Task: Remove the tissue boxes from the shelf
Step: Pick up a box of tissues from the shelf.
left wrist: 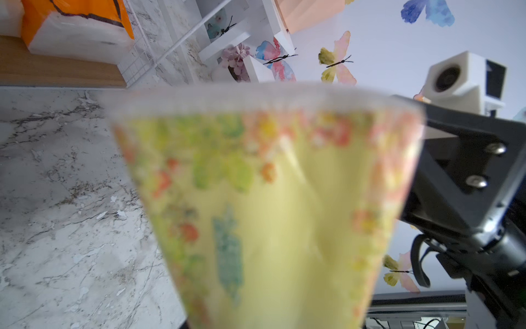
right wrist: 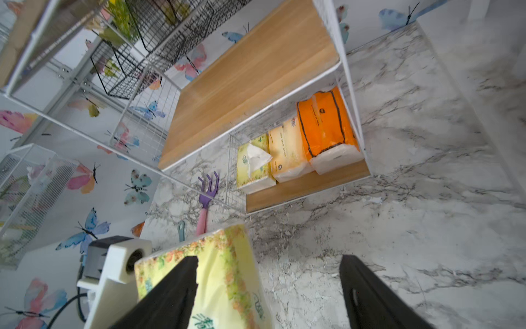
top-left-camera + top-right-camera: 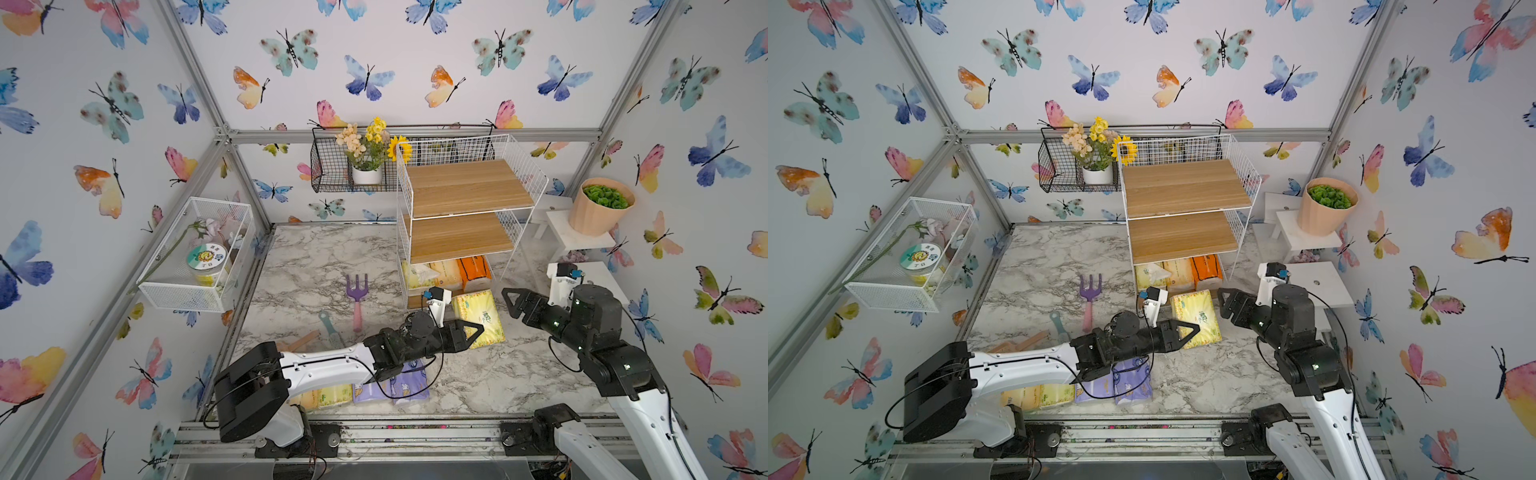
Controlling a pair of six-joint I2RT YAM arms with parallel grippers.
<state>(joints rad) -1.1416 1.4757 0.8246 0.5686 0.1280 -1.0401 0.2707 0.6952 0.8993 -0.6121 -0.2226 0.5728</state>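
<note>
My L hand is shut tight on the flower pack. That's a soft yellow pack w/ flowers round its rim. In both top views I grip it at its near left side. The flower pack is out of the shelf. It sits just in front of the low level, over the table. Can't tell if it touches the table. In my L wrist cam the flower pack fills the middle and looks blurry. My L hand does not show there.

My R hand is let go, w/ its fingers wide apart. In my R wrist cam one finger is in front of the flower pack. The other is well apart from it, over the table. The R hand is just right of the flower pack & holds no pack.

3 packs are on the shelf's low level, side by side. The green pack is on the left, w/ a white tissue poking out. The pale pack is in the middle. The orange pack is by the right wire wall.

Near the front edge, under my L arm, purple packs & yellow packs lie in a row on the table.

A purple rake lies on the table, left of the shelf.
</note>
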